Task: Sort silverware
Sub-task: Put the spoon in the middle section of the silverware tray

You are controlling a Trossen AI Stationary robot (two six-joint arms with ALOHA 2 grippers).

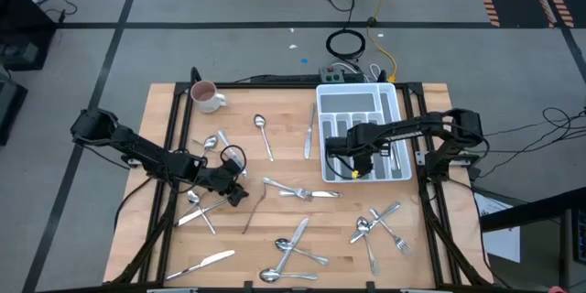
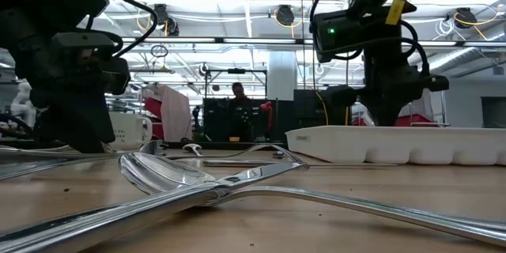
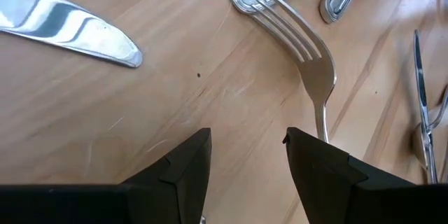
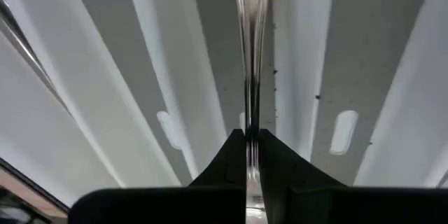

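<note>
Nearest the low camera, a spoon point(image 2: 170, 175) lay bowl-up on the wooden worktop point(image 1: 275, 169), crossed with other long handles that stretched toward the lens.

From above, the worktop carried a white cutlery tray point(image 1: 362, 101) at its far right and a white-and-pink mug point(image 1: 205, 97) at the far left corner. One tray and one mug; the loose silverware point(image 1: 298, 243) numbered roughly twenty pieces, though overlapping heaps made an exact count of forks, spoons and knives impossible. It lay scattered in clusters: a few near the left arm, a pile at the near middle, another at the near right, and single pieces toward the far middle.

Two arms worked. The right pincer point(image 1: 359, 160) hung over the tray's near end, pressed together on a slim metal handle point(image 4: 250, 56); only its wrist view showed that pinch, with the white slots behind. The left pincer point(image 1: 236, 190) sat low over the left-centre of the worktop, fingers point(image 3: 187, 168) spread and empty. Its wrist view alone showed a fork point(image 3: 301, 49) running beneath one finger and a knife blade point(image 3: 70, 28) well apart from it.

Only the low view showed a person point(image 2: 237, 93) in the room beyond.
</note>
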